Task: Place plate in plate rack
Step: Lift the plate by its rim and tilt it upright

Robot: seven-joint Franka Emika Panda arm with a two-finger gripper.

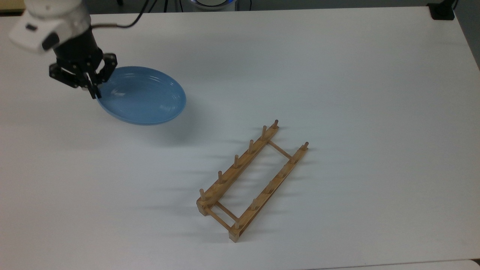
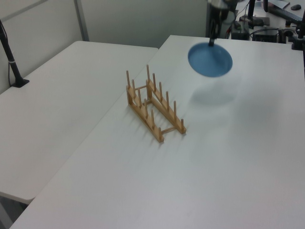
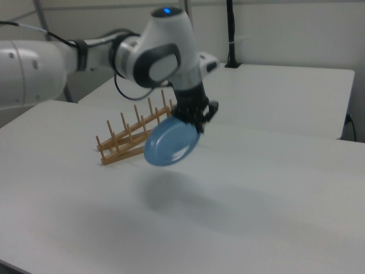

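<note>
The light-blue plate point(image 1: 141, 95) hangs tilted in the air above the white table, held by its rim. My gripper point(image 1: 93, 90) is shut on the plate's edge at the top view's left. In the left view the plate point(image 2: 210, 60) hangs face-on below the gripper point(image 2: 210, 43), with its shadow on the table beneath. In the right view the plate point(image 3: 170, 142) slopes down from the gripper point(image 3: 197, 127). The wooden plate rack point(image 1: 252, 179) lies on the table to the top view's lower right of the plate, with nothing in it; the rack point(image 2: 153, 105) point(image 3: 131, 137) stands apart from the plate.
The white table point(image 1: 337, 93) spreads wide around the rack. A second white table point(image 2: 57, 90) adjoins at the left view's left, with a black post point(image 2: 12, 57) on it. A black mount point(image 1: 442, 11) sits at the top view's upper right corner.
</note>
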